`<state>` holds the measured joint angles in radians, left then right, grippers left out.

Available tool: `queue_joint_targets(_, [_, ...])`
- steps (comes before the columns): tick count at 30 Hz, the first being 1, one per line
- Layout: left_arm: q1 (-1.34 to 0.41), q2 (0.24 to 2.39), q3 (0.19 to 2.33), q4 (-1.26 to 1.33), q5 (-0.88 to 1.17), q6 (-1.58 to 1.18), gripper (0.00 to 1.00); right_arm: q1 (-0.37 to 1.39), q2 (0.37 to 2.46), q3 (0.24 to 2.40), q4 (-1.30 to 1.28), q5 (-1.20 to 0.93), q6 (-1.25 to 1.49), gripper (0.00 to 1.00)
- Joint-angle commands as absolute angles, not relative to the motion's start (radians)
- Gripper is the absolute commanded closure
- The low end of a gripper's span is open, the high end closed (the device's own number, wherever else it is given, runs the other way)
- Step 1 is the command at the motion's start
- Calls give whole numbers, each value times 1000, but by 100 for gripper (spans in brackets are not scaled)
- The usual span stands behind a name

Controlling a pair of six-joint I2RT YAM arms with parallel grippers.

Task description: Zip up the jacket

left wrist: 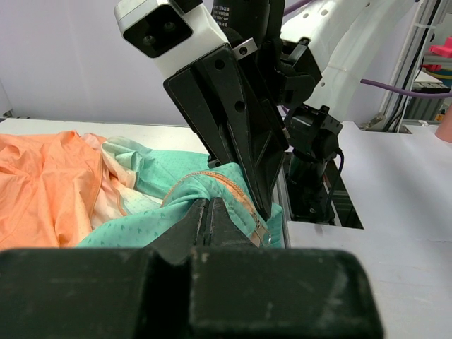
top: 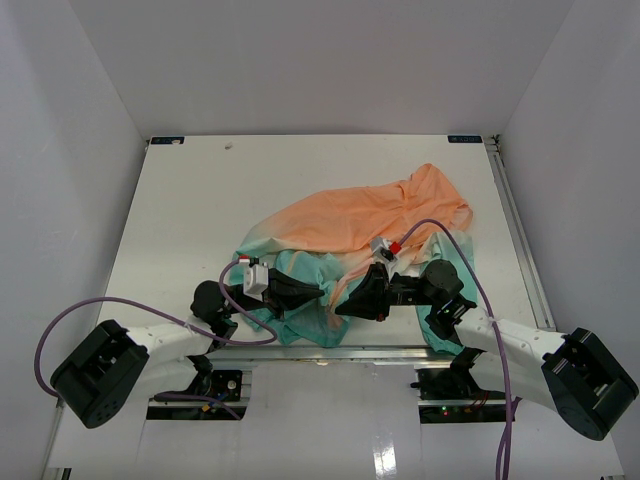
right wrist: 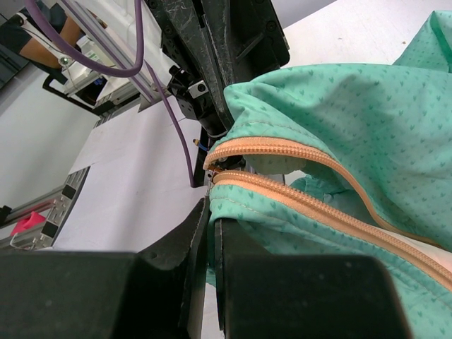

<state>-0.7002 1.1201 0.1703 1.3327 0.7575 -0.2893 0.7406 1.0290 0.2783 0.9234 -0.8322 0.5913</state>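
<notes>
The left gripper (left wrist: 210,208) is clenched, its fingertips pinching teal cloth just beside the zipper (left wrist: 224,182), close to the zipper's open bottom end. The right gripper (right wrist: 210,212) is clenched too, nipping the hem just under the lower row of zipper teeth. It comes in from the other side of the zipper, and its tips nearly meet the left ones. Past the grippers the two orange tapes lie parted and curve away. A small metal bit shows at the zipper's end, but I cannot tell whether it is the slider.

From the zipper the jacket (top: 370,215) spreads back and to the right over the table (top: 200,200). It is teal next to the zipper and orange farther from it, heaped and folded over itself.

The cloth looks thin, light and limp, sagging wherever nothing holds it. A pull along the zipper would probably drag the whole garment unless the hem beside the zipper is anchored and kept taut. The tapes, stiffened by teeth and stitching, seem the firmest place to grip. A pinch through that seam should hold better than one on the smooth cloth, which may slide out of narrow fingers. The best hold is likely one gripper on the hem at the zipper's bottom end and the other on the slider tab. The jacket is hardly fragile, though slack cloth near the zipper could snag in the teeth.
</notes>
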Motion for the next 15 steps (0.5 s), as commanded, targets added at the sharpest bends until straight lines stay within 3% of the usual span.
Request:
queue_joint_targets(1, [-699,1100,159,1786,773,-282,100,736,1003,283,972,-824,600,92])
queue_joint_targets(15, [-699,1088,187,1741,760,-262,100,736,1031,278,999,-855,609,92])
